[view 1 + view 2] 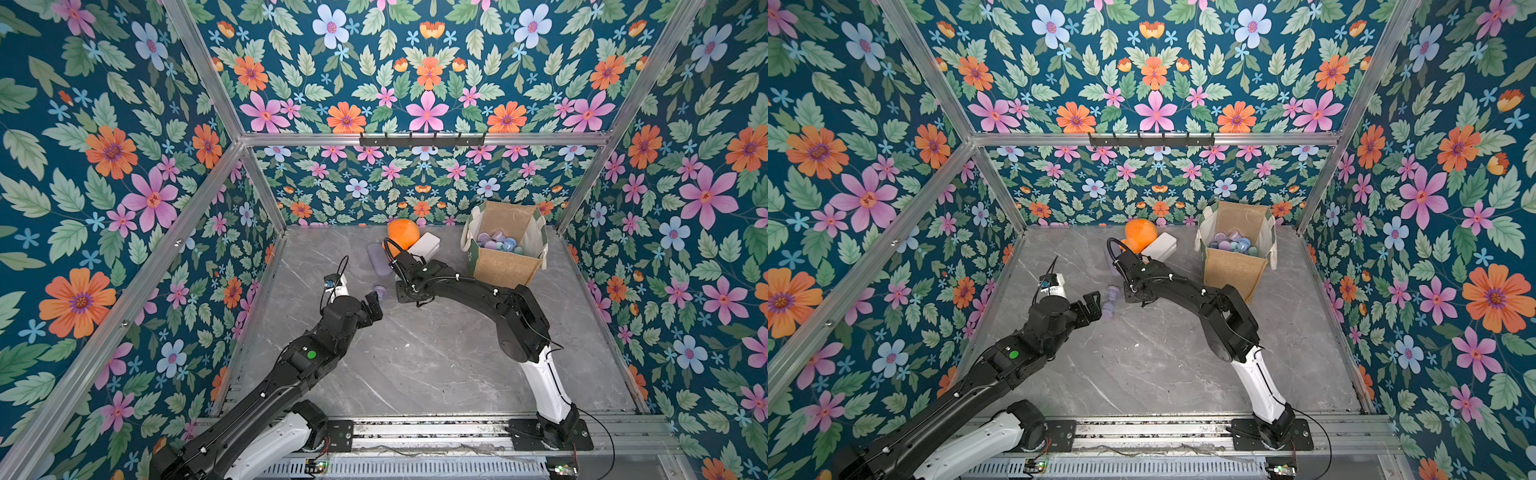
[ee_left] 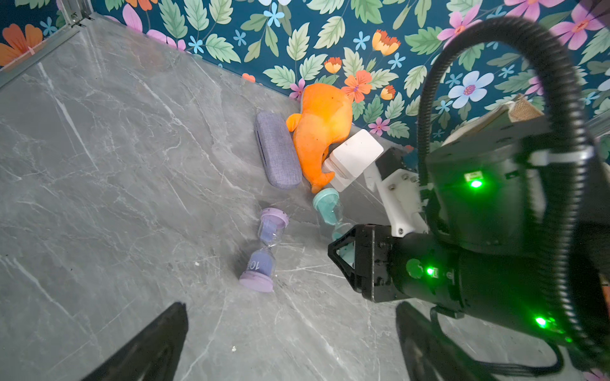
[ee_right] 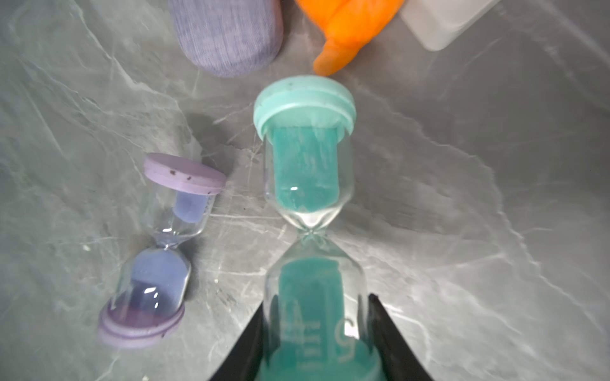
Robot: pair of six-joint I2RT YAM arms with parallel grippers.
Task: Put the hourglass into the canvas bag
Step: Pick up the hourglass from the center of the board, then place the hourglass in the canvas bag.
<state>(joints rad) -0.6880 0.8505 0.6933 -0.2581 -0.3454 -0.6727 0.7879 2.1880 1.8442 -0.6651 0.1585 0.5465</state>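
1. In both top views the canvas bag (image 1: 500, 266) (image 1: 1231, 270) stands open at the far right of the surface (image 1: 415, 365) and holds a pile of pastel hourglasses (image 1: 498, 243). The right arm reaches low over the middle, apart from the bag. The left gripper (image 1: 374, 305) hovers just beside a purple hourglass (image 1: 380, 292) lying on its side.
2. In the left wrist view the left gripper's fingers (image 2: 148, 343) stand wide apart, with nothing between them. The right gripper (image 2: 343, 254) is clamped on a teal hourglass (image 2: 326, 206). Its free cap lies just beside an orange plush toy (image 2: 321, 132), near a purple glasses case (image 2: 277, 150) and a white box (image 2: 356, 155).
3. In the right wrist view the black fingers pinch the teal hourglass's near bulb. The purple hourglass lies alongside, apart. Whether the teal one has left the surface I cannot tell.
4. Progress: the grasp looks made. Lifting, carrying to the bag and letting go remain, and the purple hourglass waits its turn.
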